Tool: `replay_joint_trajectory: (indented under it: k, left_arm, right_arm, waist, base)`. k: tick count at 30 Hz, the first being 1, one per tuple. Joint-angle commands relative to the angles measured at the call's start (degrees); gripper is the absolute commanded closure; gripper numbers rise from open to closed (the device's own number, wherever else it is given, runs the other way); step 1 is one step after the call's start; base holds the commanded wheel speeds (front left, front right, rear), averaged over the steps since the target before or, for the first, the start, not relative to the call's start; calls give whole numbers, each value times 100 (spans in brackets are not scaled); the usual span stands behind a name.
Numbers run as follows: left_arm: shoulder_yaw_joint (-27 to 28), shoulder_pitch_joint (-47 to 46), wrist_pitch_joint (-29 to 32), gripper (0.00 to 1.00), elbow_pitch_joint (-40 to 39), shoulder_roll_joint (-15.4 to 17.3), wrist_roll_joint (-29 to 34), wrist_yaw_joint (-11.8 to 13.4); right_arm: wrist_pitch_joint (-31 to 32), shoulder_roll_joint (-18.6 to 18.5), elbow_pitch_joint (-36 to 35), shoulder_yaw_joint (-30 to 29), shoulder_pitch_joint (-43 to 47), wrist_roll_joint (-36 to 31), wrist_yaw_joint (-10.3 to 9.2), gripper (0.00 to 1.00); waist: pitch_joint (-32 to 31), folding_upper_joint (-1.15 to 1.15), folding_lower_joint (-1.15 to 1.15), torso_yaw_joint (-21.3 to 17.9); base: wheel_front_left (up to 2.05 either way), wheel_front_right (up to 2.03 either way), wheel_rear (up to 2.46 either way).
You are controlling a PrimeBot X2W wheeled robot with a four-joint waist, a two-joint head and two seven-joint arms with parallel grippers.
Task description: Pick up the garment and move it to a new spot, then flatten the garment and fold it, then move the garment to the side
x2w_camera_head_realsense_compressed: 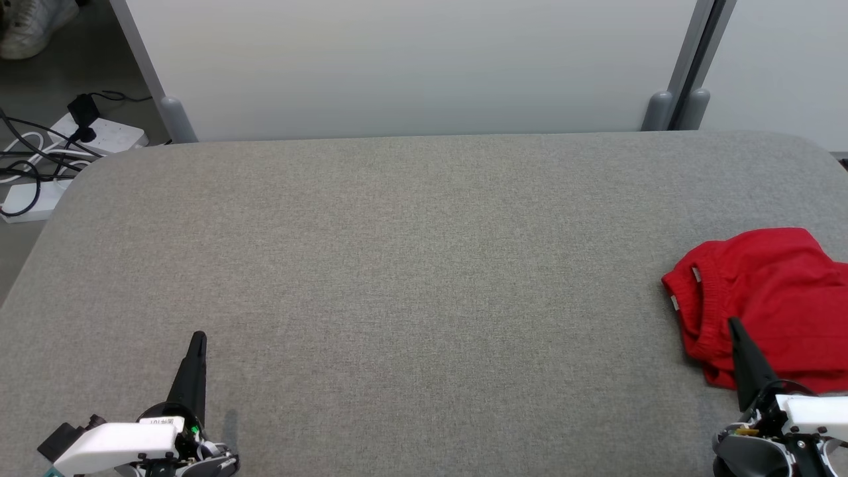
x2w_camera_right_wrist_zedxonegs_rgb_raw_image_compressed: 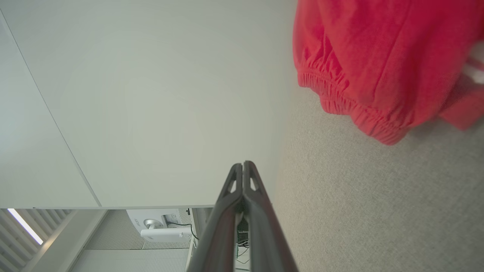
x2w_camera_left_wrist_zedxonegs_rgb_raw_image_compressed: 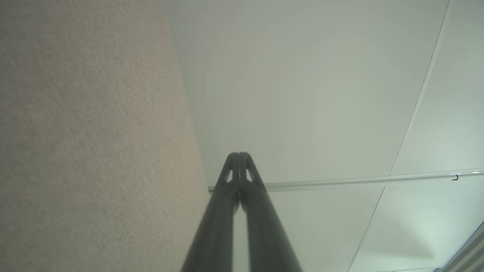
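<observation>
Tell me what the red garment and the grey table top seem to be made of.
The red garment looks like soft matte cloth, perhaps cotton knit: limp folds and a gathered elastic waistband. The table top seems covered in grey matte fabric, woven or felt-like: a fine flecked texture shows; what lies beneath cannot be told.
</observation>
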Motion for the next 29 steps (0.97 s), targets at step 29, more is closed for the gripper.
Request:
replay_joint_trajectory:
  k: [29]
  left_arm:
    - [189, -330, 19, 100, -156, 41, -25, -45]
  right_arm:
    - [44, -82, -173, 85, -88, 66, 25, 100]
  waist:
    - [0, 0, 0, 0]
  base:
    - [0, 0, 0]
